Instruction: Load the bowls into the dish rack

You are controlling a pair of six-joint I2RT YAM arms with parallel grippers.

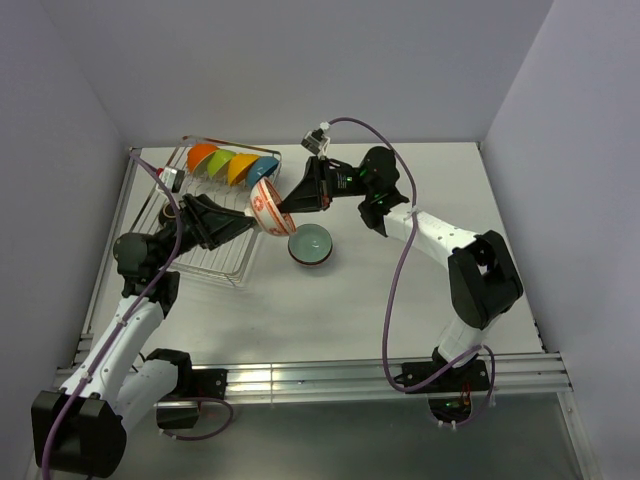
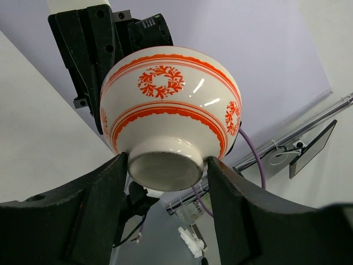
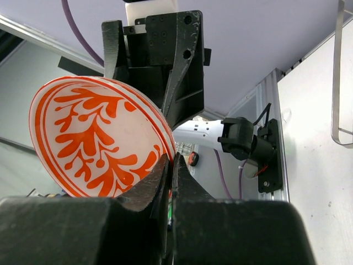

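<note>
The teal bowl (image 1: 310,243) sits on the bench (image 1: 420,300) beside our airborne patterned bowl (image 2: 171,105). Our right end effector (image 3: 170,165) is clenched on its rim, and our left end effector (image 2: 167,165) flanks its foot, grip unclear. Releasing early, we'd drop it short of the rack (image 1: 215,262).

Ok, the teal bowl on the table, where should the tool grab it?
Pinch the rim of the teal bowl from above, one finger inside, one outside: it sits upright, mouth up. Its near-right rim looks freest; the patterned bowl hangs at its far left.
</note>
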